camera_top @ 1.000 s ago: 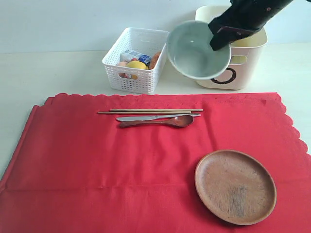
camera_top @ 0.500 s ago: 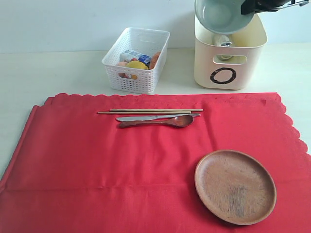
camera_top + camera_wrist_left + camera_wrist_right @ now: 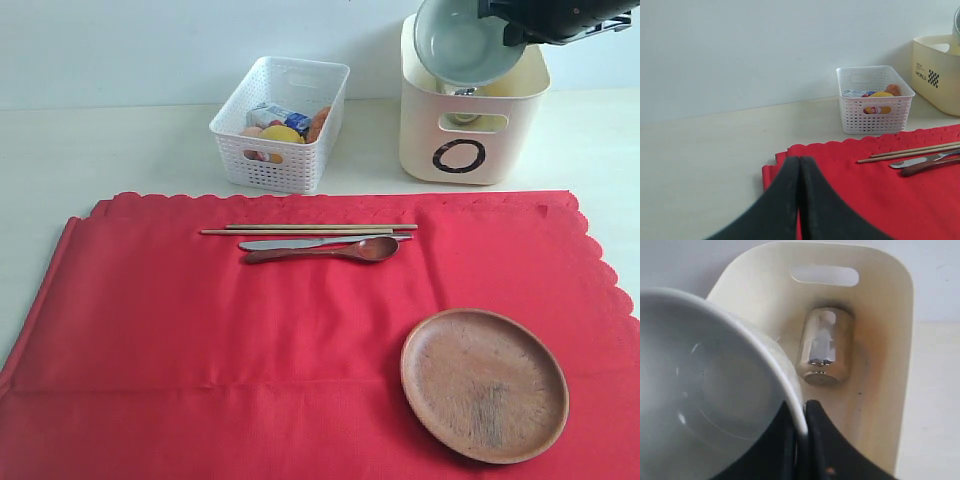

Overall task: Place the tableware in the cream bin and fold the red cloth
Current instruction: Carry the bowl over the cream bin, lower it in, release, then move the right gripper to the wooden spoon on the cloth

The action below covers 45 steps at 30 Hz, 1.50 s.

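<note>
1. The right gripper [image 3: 800,426] pinches the bowl [image 3: 462,42] by its rim, tilted over the bin [image 3: 470,125]; a cup [image 3: 824,347] lies inside.
2. The left gripper [image 3: 799,172] is closed on nothing, by the cloth [image 3: 250,340] edge.
3. The plate [image 3: 485,383], chopsticks [image 3: 310,229], knife [image 3: 300,243] and spoon [image 3: 335,251] rest on the cloth.

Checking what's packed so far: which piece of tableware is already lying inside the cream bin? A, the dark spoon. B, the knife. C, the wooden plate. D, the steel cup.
D: the steel cup lies on its side inside the cream bin; spoon, knife and wooden plate sit on the red cloth, and the right gripper holds the bowl over the bin.
</note>
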Tool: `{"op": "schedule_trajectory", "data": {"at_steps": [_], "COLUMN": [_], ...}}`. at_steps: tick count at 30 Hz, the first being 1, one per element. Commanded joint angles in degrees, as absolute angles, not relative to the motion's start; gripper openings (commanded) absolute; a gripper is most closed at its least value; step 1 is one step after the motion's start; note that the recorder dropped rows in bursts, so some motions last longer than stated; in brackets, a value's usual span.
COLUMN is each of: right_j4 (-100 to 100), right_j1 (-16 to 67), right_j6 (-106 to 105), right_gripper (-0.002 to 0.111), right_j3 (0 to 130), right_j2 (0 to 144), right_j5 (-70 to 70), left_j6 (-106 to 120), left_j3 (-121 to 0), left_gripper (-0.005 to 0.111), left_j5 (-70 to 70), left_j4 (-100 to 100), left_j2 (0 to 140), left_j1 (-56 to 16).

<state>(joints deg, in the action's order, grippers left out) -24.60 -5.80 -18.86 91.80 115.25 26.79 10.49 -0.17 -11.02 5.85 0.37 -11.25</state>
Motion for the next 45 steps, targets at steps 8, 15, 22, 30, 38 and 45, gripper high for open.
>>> {"op": "schedule_trajectory", "data": {"at_steps": [8,15,22,30,38,45], "right_j4": [-23.19,-23.19,-23.98,-23.98,-23.21,-23.21], "right_j1": [-6.00,-6.00,-6.00,-6.00,-6.00,-6.00], "right_j6": [-18.77,-18.77,-16.91,-16.41,-18.41,-24.52], "right_gripper": [0.032,0.045,0.045,0.045,0.045,0.045], "right_j3": [92.36,92.36,92.36,92.36,92.36,92.36], "right_j2": [117.26,118.42,118.49,114.69,108.09,102.81], "right_j5": [23.25,23.86,26.50,30.28,37.13,46.32], "left_j6": [10.39,10.26,10.37,10.37,10.26,10.40], "left_j3": [0.00,0.00,0.00,0.00,0.00,0.00], "left_gripper": [0.001,0.001,0.001,0.001,0.001,0.001], "left_j5": [-10.97,-10.97,-10.97,-10.97,-10.97,-10.97], "left_j4": [5.88,5.88,5.88,5.88,5.88,5.88], "left_j2": [0.00,0.00,0.00,0.00,0.00,0.00], "left_j1": [-11.58,-11.58,-11.58,-11.58,-11.58,-11.58]}}
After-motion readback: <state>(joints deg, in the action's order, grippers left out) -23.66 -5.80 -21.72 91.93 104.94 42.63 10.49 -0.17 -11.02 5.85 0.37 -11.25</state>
